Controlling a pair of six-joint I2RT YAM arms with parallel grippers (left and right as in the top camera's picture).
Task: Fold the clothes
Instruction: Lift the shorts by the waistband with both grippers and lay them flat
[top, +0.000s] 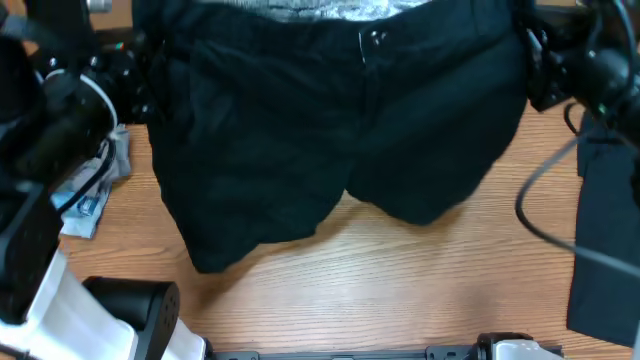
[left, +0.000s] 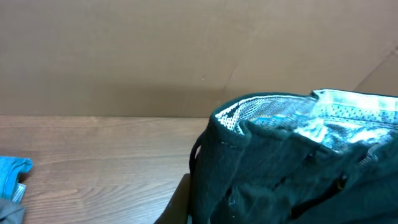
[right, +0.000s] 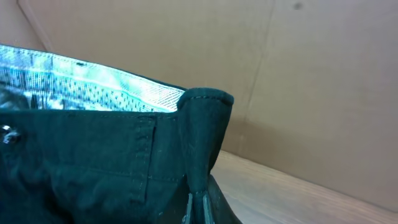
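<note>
The black shorts (top: 330, 130) hang spread wide between my two grippers, the whitish waistband lining (top: 330, 10) at the top edge and both legs hanging above the wooden table (top: 400, 290). My left gripper (top: 140, 62) is shut on the left waistband corner; in the left wrist view the shorts (left: 292, 174) cover the jaws (left: 186, 202) and the lining (left: 311, 115) shows. My right gripper (top: 530, 62) is shut on the right waistband corner, and in the right wrist view the fabric (right: 202, 137) stands pinched between the fingertips (right: 199, 208).
A second black garment (top: 605, 230) lies at the table's right edge, beside a looping black cable (top: 540, 215). Blue and grey cloth pieces (top: 95, 190) lie at the left, also in the left wrist view (left: 12, 177). A cardboard wall (left: 155, 50) stands behind the table.
</note>
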